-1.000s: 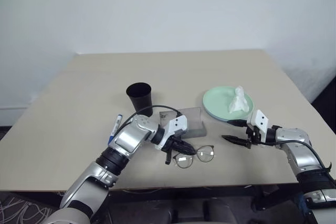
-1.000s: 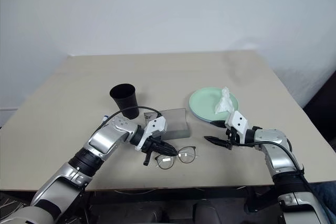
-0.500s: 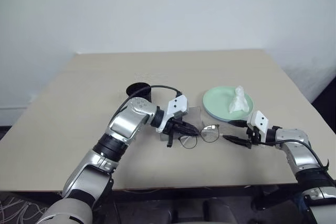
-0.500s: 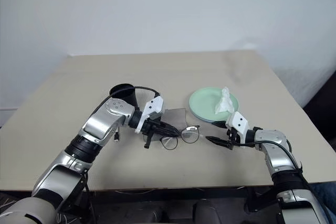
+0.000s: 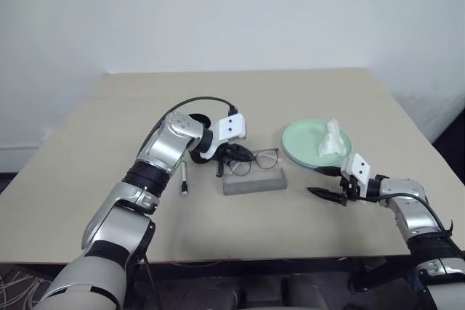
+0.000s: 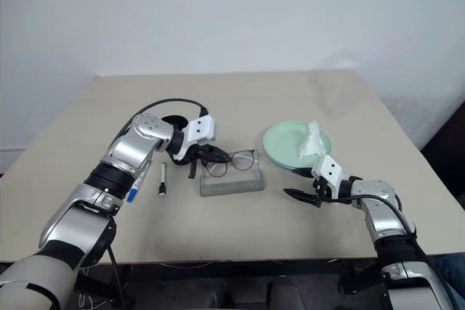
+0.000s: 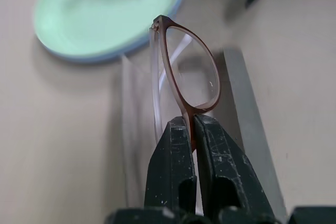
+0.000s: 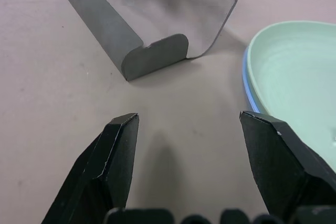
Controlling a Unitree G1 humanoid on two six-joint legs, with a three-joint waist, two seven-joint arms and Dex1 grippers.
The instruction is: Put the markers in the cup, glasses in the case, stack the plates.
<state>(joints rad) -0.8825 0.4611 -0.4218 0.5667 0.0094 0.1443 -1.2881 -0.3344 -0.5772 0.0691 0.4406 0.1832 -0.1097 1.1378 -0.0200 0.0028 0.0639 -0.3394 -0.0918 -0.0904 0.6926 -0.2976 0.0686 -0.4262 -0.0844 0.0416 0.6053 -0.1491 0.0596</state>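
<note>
My left gripper (image 5: pixel 233 157) is shut on the thin dark frame of the glasses (image 5: pixel 257 159), holding them in the air just over the grey case (image 5: pixel 253 180). In the left wrist view the fingers (image 7: pixel 173 156) pinch the rim of one lens of the glasses (image 7: pixel 185 72). The case (image 8: pixel 151 55) lies open. A dark-capped marker (image 6: pixel 163 178) and a blue-capped marker (image 6: pixel 133 192) lie left of the case. The black cup (image 6: pixel 173 119) is mostly hidden behind my left forearm. The mint green plate (image 5: pixel 303 140) sits on the light blue one. My right gripper (image 5: pixel 327 183) stands open and empty beside them.
A crumpled white tissue (image 5: pixel 330 138) rests on the green plate. The beige table (image 5: pixel 290 99) has free room at the back and along the front edge. A black cable loops over my left wrist.
My left gripper lifted the glasses off the table near the front edge and carried them up and away, over the case. The dark-capped marker has come into view. The right gripper stayed still.
</note>
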